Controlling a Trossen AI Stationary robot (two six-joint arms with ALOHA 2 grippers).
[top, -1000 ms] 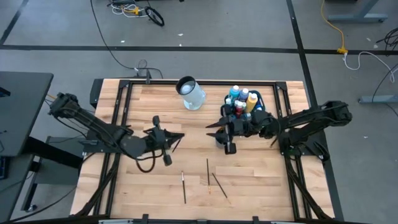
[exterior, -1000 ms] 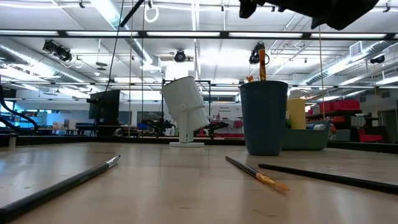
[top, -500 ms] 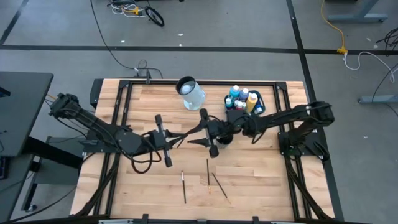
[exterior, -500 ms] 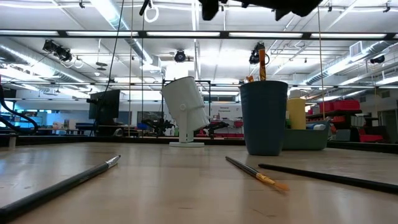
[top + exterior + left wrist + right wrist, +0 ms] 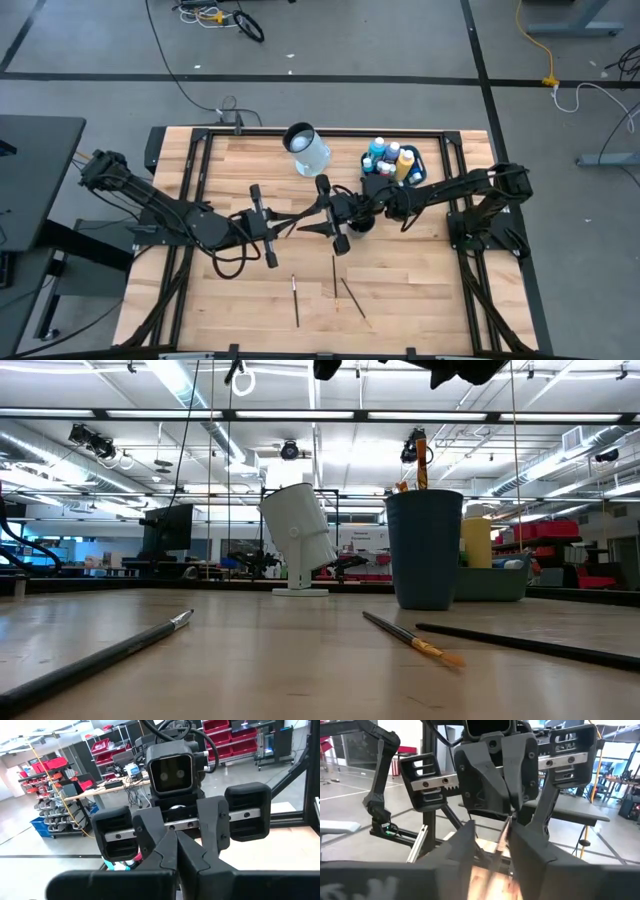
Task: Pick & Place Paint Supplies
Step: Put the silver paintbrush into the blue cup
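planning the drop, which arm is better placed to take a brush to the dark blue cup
Probably right. The cup stands just behind the right gripper, which is open at mid-table. The left gripper, apparently shut on a thin brush, is farther off.

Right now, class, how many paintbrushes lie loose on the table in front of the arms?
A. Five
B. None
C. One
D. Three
D: the high view shows three loose paintbrushes lying on the wooden table, in front of both arms.
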